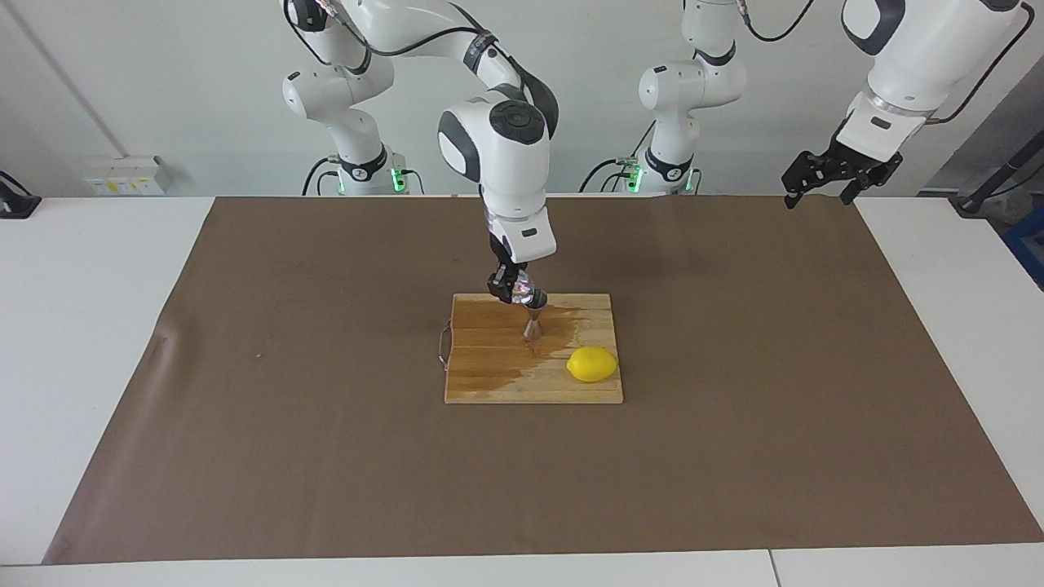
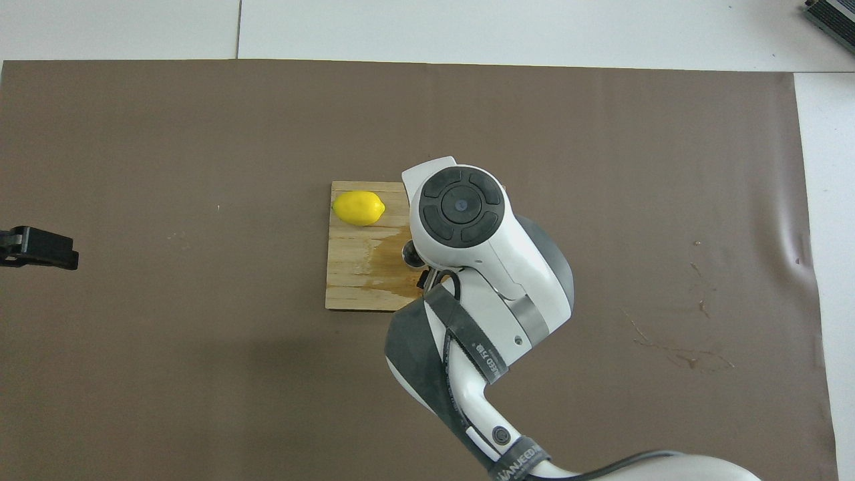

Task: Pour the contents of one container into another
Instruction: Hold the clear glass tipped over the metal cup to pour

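Holding the clear glass cup tilted directly above the steel jigger, the right gripper is clamped on the cup over the wooden cutting board. The cup's lower edge sits just at the jigger's upper rim; contact between them cannot be confirmed. The jigger stands upright on the board, within a dark wet stain that spreads across the wood. A yellow lemon lies on the same board, farther from the robots than the jigger and toward the left arm's end. The board rests on brown paper covering the tabletop. The left gripper waits raised over the paper's edge at its own end, fingers apart, holding nothing.
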Robot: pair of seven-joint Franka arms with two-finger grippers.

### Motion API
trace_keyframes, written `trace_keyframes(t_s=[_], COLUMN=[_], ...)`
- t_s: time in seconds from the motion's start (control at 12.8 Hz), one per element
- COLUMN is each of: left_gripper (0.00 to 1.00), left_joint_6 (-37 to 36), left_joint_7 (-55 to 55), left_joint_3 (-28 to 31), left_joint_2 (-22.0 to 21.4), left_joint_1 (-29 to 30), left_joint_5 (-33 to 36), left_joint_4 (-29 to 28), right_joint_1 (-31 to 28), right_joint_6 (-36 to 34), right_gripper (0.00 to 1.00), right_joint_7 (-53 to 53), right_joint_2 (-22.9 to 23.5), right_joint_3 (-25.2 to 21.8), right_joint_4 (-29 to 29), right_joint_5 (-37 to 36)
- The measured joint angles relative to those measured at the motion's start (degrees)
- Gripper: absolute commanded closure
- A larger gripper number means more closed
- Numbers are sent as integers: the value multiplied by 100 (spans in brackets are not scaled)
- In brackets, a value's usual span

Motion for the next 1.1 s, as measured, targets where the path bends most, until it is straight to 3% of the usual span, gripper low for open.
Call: trace_keyframes(t_s=[1.1], left_gripper=[0], left_joint_6=[0], left_joint_7=[0], left_joint_3=[0], left_joint_2=[0], left_joint_1=[0], left_joint_5=[0], left_joint_4=[0], right_joint_1=[169], right_joint_6=[-508], right_gripper=[100], right_joint_7=[142], right_joint_2=[310], right_joint_3=[-4], right_joint_4=[431], right_joint_5=[-439])
